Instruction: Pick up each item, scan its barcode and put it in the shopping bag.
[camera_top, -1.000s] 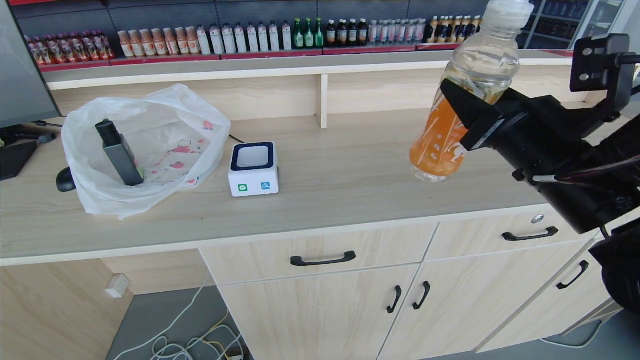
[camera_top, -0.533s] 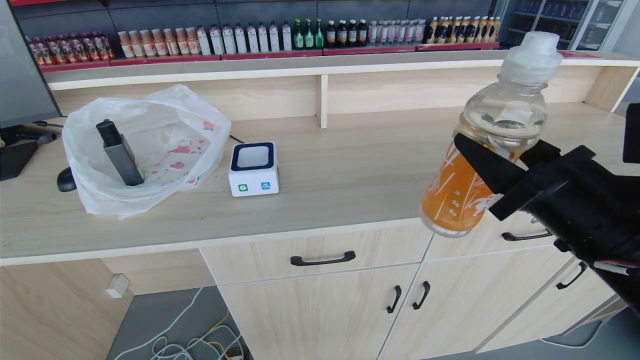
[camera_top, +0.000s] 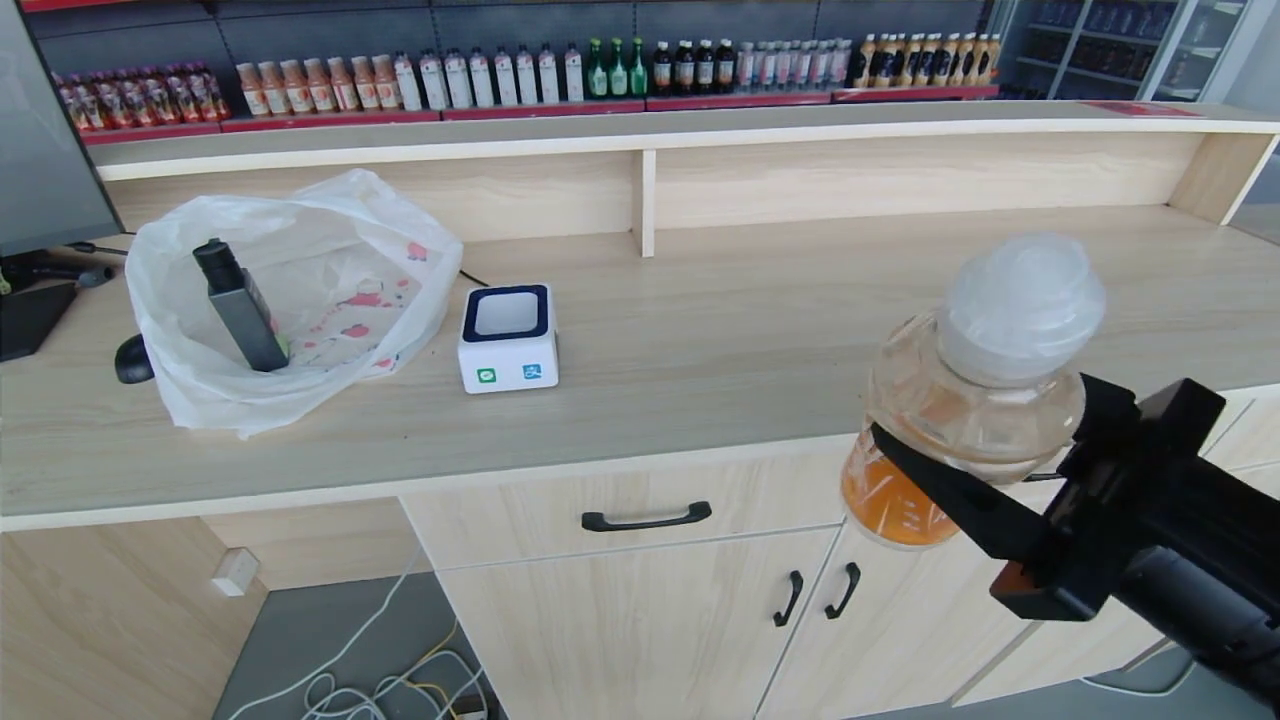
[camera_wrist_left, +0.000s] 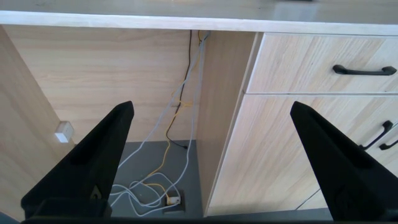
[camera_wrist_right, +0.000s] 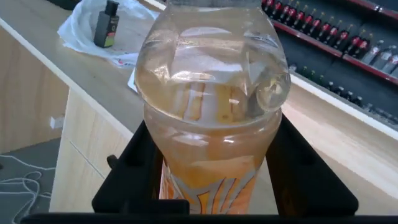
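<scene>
- The bottle is in my right claw, jaws clamped on its middle. It hangs off the counter, out past the front edge and in front of the cabinet on the right side.
- Edges: the counter's front lip runs between the bottle and everything on the worktop. A raised back ledge with one upright divider closes the far side.
- Room: the scanner sits well apart to the left. The bag lies just beside it, farther left, mouth open, with a dark flask leaning inside.
- Since a second ago the bottle has come down and back toward me. It was high over the counter's right end then, and is now low and past the front lip. Scanner, bag and flask have not shifted.
- Look: clear plastic, orange drink in the lower part, a pale translucent cap, tipped with the cap toward the head camera. From the right wrist its shoulder bulges above the jaws.
- My left claw is spread wide with nothing in it, low before the cabinet front.
</scene>
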